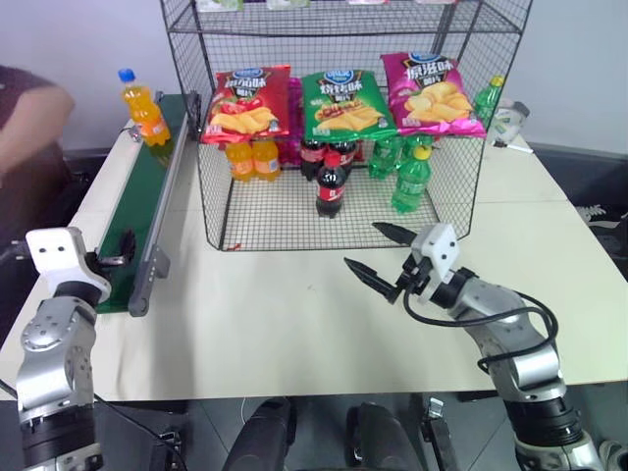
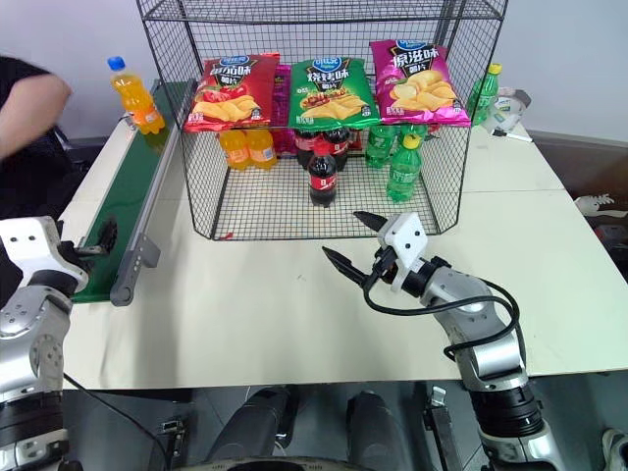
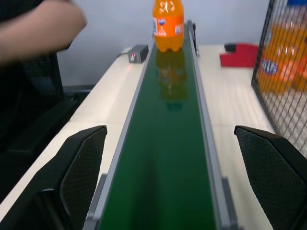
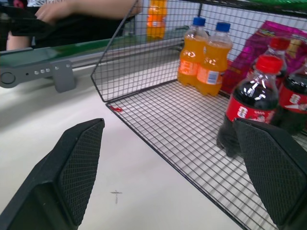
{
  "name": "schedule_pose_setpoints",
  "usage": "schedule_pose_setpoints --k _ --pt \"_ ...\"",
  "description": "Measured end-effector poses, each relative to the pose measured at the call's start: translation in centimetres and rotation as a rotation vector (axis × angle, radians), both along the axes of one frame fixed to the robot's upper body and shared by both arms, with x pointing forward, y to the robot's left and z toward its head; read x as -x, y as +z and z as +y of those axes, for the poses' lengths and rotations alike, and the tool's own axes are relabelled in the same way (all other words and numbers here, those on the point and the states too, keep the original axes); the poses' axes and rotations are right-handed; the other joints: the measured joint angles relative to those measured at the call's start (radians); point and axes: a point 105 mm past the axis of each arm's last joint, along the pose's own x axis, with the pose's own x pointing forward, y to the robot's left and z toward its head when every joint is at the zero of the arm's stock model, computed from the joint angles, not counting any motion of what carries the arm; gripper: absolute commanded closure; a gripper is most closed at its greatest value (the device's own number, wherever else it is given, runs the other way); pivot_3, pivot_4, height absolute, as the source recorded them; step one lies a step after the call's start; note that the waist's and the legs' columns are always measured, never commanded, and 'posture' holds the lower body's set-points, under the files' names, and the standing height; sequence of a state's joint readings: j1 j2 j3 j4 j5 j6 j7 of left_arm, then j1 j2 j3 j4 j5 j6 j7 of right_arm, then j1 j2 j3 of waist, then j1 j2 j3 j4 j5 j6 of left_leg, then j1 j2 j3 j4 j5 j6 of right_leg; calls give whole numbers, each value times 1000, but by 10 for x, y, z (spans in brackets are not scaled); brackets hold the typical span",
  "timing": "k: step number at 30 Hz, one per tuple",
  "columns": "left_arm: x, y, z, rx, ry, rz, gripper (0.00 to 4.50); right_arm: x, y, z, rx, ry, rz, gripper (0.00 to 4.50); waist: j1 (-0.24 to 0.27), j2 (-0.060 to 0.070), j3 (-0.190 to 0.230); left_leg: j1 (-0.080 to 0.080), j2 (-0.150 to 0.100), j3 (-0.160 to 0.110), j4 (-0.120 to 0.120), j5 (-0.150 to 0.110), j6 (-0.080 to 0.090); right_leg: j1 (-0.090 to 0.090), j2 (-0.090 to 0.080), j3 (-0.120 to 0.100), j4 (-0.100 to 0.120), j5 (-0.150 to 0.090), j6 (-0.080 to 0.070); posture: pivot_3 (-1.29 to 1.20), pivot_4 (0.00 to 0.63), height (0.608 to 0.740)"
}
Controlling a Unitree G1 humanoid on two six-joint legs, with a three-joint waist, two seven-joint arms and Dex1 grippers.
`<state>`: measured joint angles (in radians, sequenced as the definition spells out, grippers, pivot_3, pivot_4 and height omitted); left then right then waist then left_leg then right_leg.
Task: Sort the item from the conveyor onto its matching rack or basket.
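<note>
At the conveyor's [image 1: 137, 221] far end, upright on the green belt: orange soda bottle [image 1: 144, 108], blue cap up.
Left gripper [image 3: 168, 179] level at the near end, fingers [image 3: 81, 163] spread wide, empty, well short of the bottle. Right gripper [image 1: 378, 250] over the white surface [image 1: 294, 324] before the wire rack [image 1: 343, 128], fingers wide, empty. Person's arm [image 1: 29, 108] beside the belt.
</note>
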<state>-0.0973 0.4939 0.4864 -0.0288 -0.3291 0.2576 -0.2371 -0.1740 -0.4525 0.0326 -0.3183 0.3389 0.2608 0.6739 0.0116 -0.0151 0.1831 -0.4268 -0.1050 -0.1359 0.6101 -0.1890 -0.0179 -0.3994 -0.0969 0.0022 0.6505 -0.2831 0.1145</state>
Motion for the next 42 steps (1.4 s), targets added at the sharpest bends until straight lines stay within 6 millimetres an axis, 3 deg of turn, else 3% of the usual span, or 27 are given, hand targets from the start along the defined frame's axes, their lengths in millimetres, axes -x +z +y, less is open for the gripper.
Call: schedule_pose_setpoints --k 14,21,42 --pt "2 0 -1 55 -29 -22 31 -2 7 2 1 6 -24 0 0 0 0 0 0 0 0 0 0 0 0 0 0 0 0 0 150 740" --pt "-4 14 -5 31 -38 -79 31 -6 12 4 0 1 -34 0 0 0 0 0 0 0 0 0 0 0 0 0 0 0 0 0 150 740" --pt "-7 23 1 -13 2 -112 31 -8 13 4 3 -5 -28 0 0 0 0 0 0 0 0 0 0 0 0 0 0 0 0 0 150 740"
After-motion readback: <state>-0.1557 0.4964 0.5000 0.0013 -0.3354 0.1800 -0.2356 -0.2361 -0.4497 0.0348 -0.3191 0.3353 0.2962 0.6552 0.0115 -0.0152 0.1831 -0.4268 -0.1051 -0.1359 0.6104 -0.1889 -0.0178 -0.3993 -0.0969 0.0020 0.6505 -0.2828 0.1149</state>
